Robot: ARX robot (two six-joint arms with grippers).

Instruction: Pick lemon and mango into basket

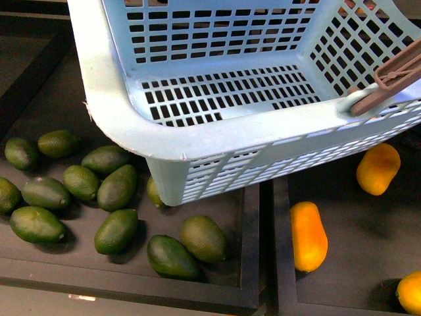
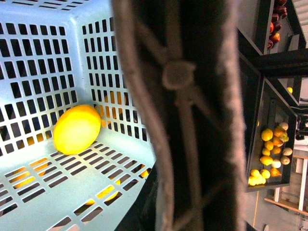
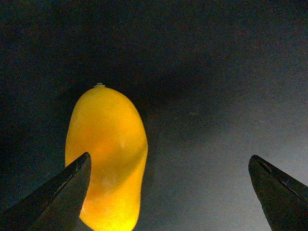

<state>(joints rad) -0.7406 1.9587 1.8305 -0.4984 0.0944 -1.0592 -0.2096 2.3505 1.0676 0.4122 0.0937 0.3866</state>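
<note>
The pale blue basket [image 1: 131,125] hangs tilted over the black trays and fills the top of the front view. Its brownish handle [image 2: 178,96] crosses the left wrist view close up. My left gripper is shut on that handle, and its fingers do not show. The lemon [image 2: 77,129] lies inside the basket against a slotted wall. A mango [image 3: 107,159] lies on dark tray floor in the right wrist view. My right gripper [image 3: 168,192] is open above it, with the mango beside one finger [image 3: 62,192]. Three orange-yellow fruits [image 1: 308,236] lie in the right tray.
Several dark green oval fruits [image 1: 118,187] lie in the left black tray, some under the basket's corner. A raised black divider [image 1: 266,250] separates the two trays. In the left wrist view, a far shelf tray [image 2: 269,154] holds yellow fruits, with red apples [image 2: 276,29] above.
</note>
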